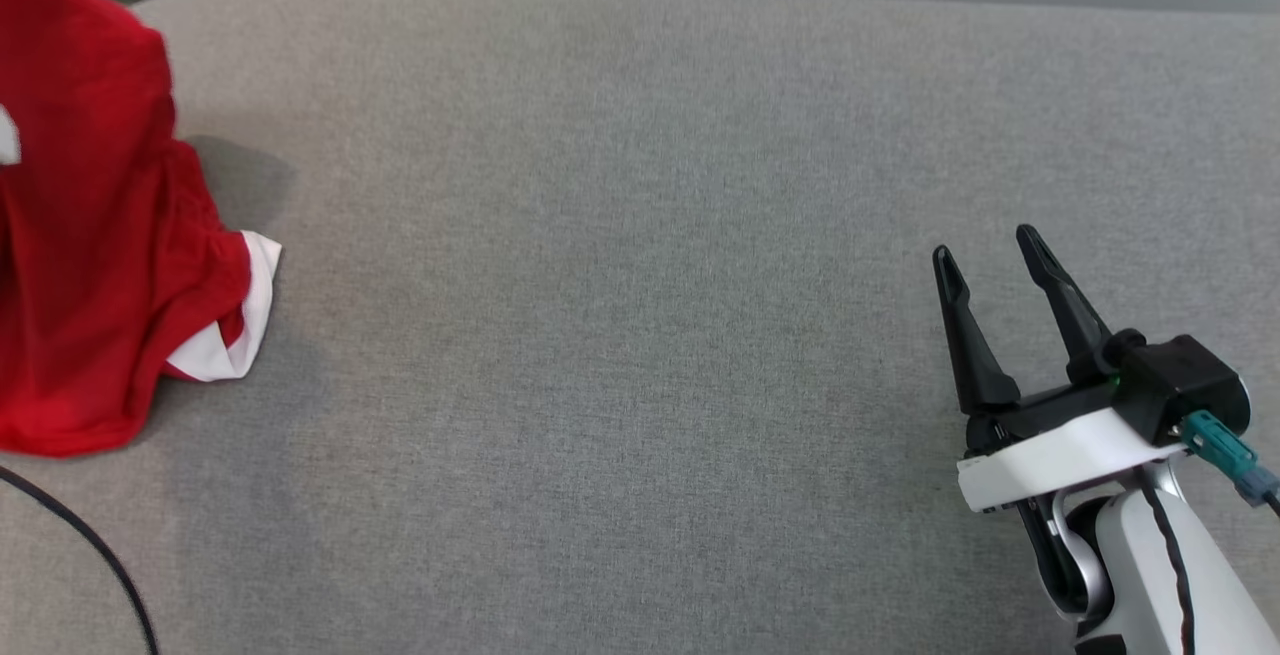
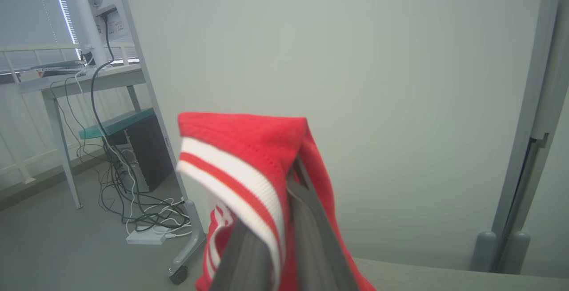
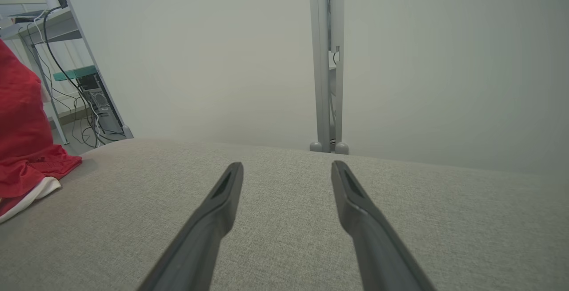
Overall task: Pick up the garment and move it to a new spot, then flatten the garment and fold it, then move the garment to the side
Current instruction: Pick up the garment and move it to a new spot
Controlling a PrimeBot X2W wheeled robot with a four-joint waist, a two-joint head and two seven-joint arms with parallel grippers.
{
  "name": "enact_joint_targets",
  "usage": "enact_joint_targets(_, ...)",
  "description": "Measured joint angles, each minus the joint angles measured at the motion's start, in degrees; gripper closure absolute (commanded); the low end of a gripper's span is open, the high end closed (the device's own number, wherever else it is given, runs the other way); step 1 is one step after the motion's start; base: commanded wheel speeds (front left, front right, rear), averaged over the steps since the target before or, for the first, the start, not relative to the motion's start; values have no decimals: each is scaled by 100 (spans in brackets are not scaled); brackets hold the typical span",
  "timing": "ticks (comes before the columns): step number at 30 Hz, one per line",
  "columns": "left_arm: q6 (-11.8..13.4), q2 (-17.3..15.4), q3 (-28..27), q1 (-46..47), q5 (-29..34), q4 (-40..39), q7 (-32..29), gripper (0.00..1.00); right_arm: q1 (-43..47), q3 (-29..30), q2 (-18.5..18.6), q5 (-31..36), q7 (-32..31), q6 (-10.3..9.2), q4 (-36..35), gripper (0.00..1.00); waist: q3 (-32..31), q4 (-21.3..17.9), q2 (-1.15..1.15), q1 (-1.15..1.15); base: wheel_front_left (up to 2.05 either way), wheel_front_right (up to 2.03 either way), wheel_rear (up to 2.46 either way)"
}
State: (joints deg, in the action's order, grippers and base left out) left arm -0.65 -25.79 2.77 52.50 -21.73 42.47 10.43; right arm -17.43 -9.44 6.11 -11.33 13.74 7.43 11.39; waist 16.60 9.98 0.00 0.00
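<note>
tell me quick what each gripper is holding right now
Left gripper: shut on the red garment.
Right gripper: open, holding nothing.

Soft even light, faint shadows, blurry foreground

The garment [image 1: 100,265] lies at the surface's [image 1: 640,335] left end, right arm [image 1: 1160,555] opposite.
</note>
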Motion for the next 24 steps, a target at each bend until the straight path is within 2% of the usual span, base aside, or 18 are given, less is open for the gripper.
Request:
enact_joint_targets(3, 120, 174, 140, -422, 93, -772, 98, 100, 120, 94, -54, -2, 37, 0, -5, 0, -204, -13, 0, 0, 0, 0, 0)
enact_joint_targets(6, 243, 526, 407, -979, 172, -1696, 30, 100, 243, 226, -78, 1, 41, 0, -43, 0, -383, -33, 0, 0, 0, 0, 0)
enact_joint_targets(7, 359, 690, 604, -1357, 259, -2328, -98, 100, 287, 272, -119, 12, 40, 0, -80, 0, -463, -80, 0, 0, 0, 0, 0)
enact_joint_targets(11, 622, 910, 1125, -2123, 572, -3438, -493, 100, 302, 311, -179, 77, 36, 0, -124, 0, -532, -274, 0, 0, 0, 0, 0)
enact_joint_targets(13, 673, 1004, 1335, -2392, 638, -3834, -687, 100, 310, 307, -194, 75, 35, 0, -121, 0, -549, -396, 0, 0, 0, 0, 0)
enact_joint_targets(18, 714, 1263, 1918, -2810, 787, -4411, -967, 100, 338, 265, -237, 53, 35, 0, -104, 0, -574, -766, 0, 0, 0, 0, 0)
enact_joint_targets(24, 465, 1748, 2725, -2758, 917, -4213, -1131, 100, 349, 233, -269, 8, 40, 0, -38, 0, -551, -1293, 0, 0, 0, 0, 0)
